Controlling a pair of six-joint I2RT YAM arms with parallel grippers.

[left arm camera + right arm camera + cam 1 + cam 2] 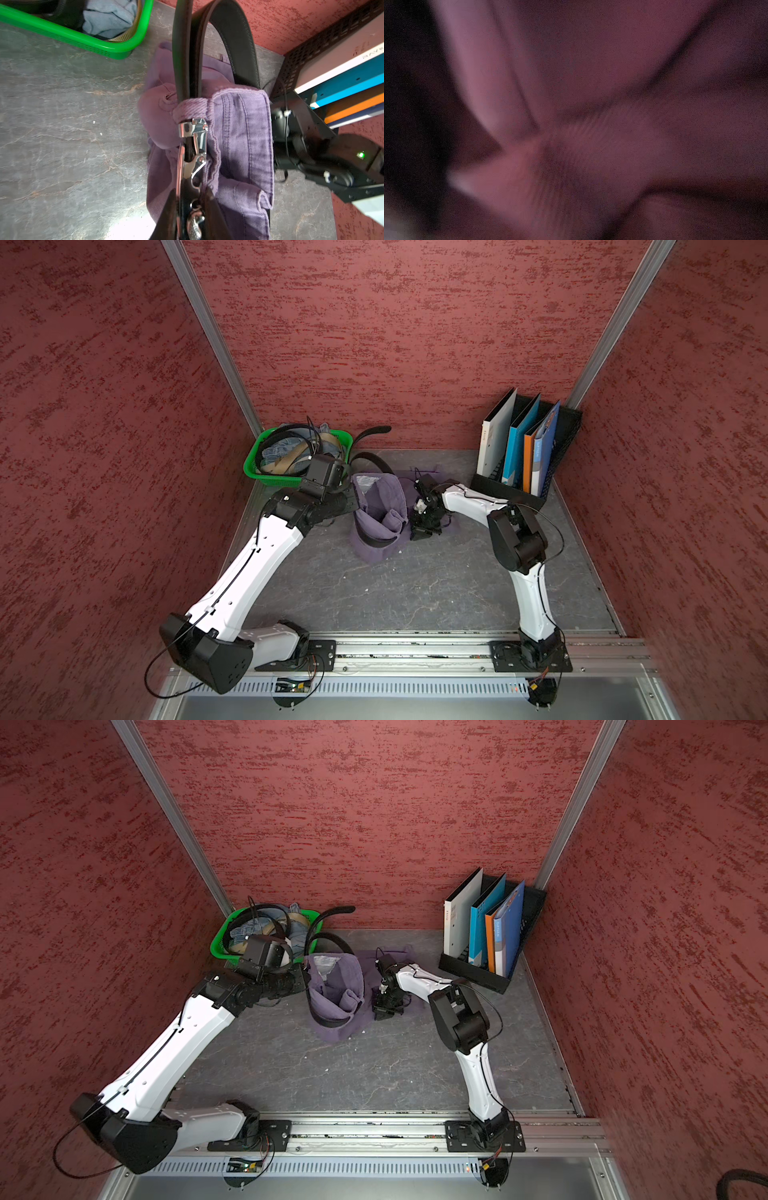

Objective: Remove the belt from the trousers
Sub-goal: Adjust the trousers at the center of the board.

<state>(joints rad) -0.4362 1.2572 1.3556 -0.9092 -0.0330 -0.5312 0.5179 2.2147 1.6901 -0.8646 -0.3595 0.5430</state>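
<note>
Centrally on the grey, veined counter (415, 593) sit the trousers (384, 497), soft purple twill bunched into an upright, bag-like heap with the waistband uppermost. The belt (376, 540) is a smooth black leather-like strap with stitched edges; in both top views it bands the near side of the waist and arcs up behind the heap toward the basket (253, 464), a green plastic tub with slotted walls that holds denim and other straps. In the left wrist view the belt (182, 62) runs through a ribbed purple loop (191, 108), and its shiny silver buckle (193, 145) lies just this side of that loop, against the trousers (245, 128). The left jaws are closed on the belt at the buckle end, their dark fingers pressed to either side of the metal. The right jaws are closed too; the right wrist view is blurred, showing only trousers (612, 62) fabric puckering toward one pinched spot, so they appear to grip cloth. The left arm (257, 564) folds back at a low elbow near the front rail, then stretches its long white forearm to the heap's basket side. The right arm (532, 597) rises to a raised elbow, and its forearm slopes down with the wrist pointing at the counter just beside the heap. A black perforated rack (565, 435) of folders stands well apart in the far corner.
</note>
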